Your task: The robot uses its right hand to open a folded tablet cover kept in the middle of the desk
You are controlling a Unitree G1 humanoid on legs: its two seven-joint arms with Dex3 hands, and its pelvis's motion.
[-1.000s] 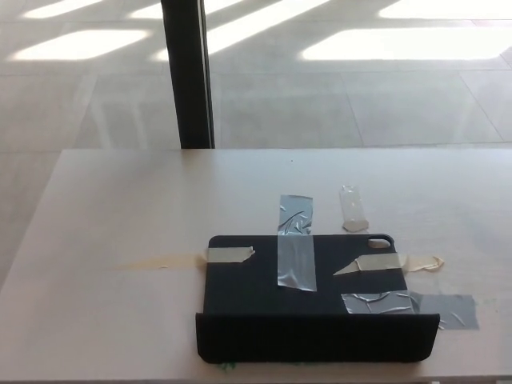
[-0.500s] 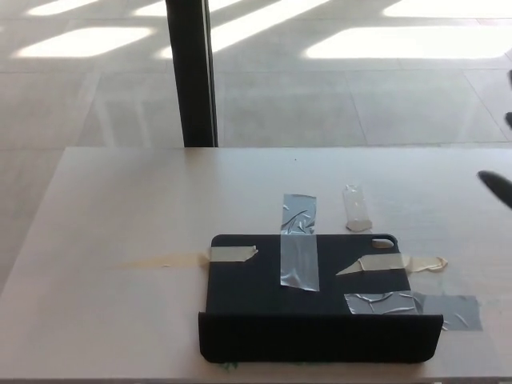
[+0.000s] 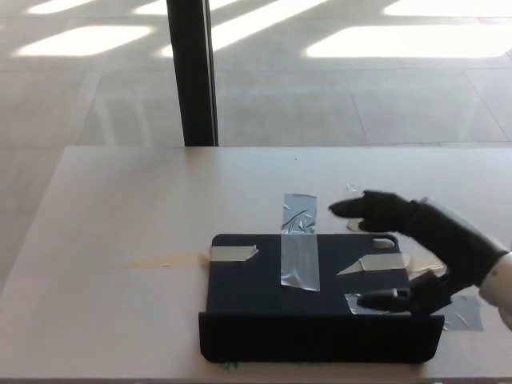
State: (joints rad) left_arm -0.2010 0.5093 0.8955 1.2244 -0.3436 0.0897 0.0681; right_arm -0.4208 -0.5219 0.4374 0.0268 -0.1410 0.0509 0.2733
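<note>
- Black tablet cover (image 3: 320,300) lies flat near the front middle of the pale table (image 3: 120,216), a raised flap along its near edge.
- Cover is taped down: grey tape strip (image 3: 298,244) across the far edge at centre, beige tape piece (image 3: 232,254) at far left, another beige piece (image 3: 372,263) at right, crinkled grey tape at the near right corner, partly hidden by the hand.
- Right hand (image 3: 416,248) comes in from the right, over the cover's right side, open, fingers spread; upper finger (image 3: 360,208) points left above the far edge, lower finger (image 3: 384,301) low over the near right corner; contact unclear.
- Nothing gripped.
- Left hand out of frame.
- Dark pillar (image 3: 192,72) stands on the tiled floor behind the table.
</note>
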